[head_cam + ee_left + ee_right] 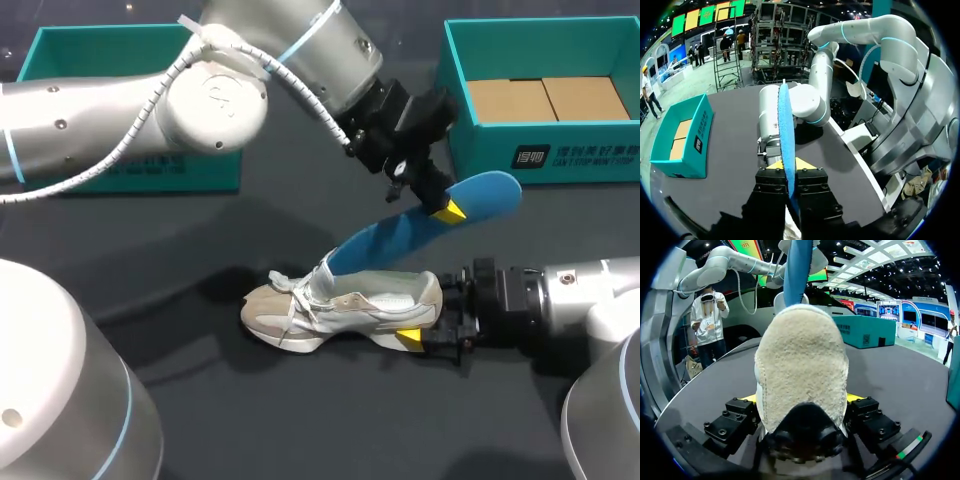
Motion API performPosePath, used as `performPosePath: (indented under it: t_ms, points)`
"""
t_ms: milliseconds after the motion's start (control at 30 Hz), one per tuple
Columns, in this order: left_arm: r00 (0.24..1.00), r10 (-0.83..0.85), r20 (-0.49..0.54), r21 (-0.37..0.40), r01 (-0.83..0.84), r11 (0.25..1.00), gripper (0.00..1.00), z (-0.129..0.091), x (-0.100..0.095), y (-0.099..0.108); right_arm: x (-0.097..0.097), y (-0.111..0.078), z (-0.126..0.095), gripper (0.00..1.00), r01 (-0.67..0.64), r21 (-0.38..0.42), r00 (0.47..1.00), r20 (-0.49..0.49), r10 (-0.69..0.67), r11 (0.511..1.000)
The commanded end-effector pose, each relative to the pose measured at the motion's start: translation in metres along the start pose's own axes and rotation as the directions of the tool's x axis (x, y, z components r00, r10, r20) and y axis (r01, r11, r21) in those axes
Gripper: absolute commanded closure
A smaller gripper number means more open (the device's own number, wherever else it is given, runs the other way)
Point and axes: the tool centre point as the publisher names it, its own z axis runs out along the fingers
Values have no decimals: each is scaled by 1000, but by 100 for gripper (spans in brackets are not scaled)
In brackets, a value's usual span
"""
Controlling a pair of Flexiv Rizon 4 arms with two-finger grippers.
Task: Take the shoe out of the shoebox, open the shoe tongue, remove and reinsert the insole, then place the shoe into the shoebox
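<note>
The left pincer [445, 208] is pinched shut on the blue insole [395, 235], with one finger on each flat side, and holds it up in the air. The insole slants: its high end sticks out toward 2 o'clock, and its low end goes down toward 8 o'clock to the laces of the shoe [340, 305]. I cannot tell if that end is inside. The right pincer [428, 318] squeezes the shoe's heel from both sides. The shoe sits on its sole on the dark bench [200, 260], toe pointing to 9 o'clock and heel at 3 o'clock. One open teal shoebox [560, 155] stands at 1 o'clock from the shoe, and the other shoebox [190, 170] is at 10 o'clock.
</note>
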Motion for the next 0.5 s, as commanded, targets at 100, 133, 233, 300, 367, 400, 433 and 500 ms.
performPosePath:
  t_ms: [100, 133, 233, 300, 367, 400, 433, 500]
  points:
    - [990, -24, 142, 262, -15, 965, 100, -42, 30, -52, 1, 1, 1, 100, -1, 6, 1000, 0, 1, 1000]
    - [987, -32, 158, 296, -17, 955, 100, -50, 35, -59, 1, 1, 1, 100, -1, 6, 1000, 0, 1, 1000]
    - [979, -62, 196, 392, -20, 920, 100, -76, 45, -82, 1, 1, 1, 100, -1, 6, 1000, 0, 1, 1000]
    - [977, -92, 193, 483, -13, 876, 100, -99, 48, -99, 1, 1, 1, 100, -1, 6, 1000, 0, 1, 1000]
    - [977, -92, 193, 483, -13, 876, 100, -99, 48, -99, 1, 1, 1, 100, -1, 6, 1000, 0, 1, 1000]
    - [977, -92, 193, 483, -13, 876, 100, -99, 48, -99, 1, 1, 1, 100, -1, 6, 1000, 0, 1, 1000]
    - [977, -92, 193, 483, -13, 876, 100, -99, 48, -99, 1, 1, 1, 100, -1, 6, 1000, 0, 1, 1000]
    - [977, -92, 193, 483, -13, 876, 100, -99, 48, -99, 1, 1, 1, 100, -1, 6, 1000, 0, 1, 1000]
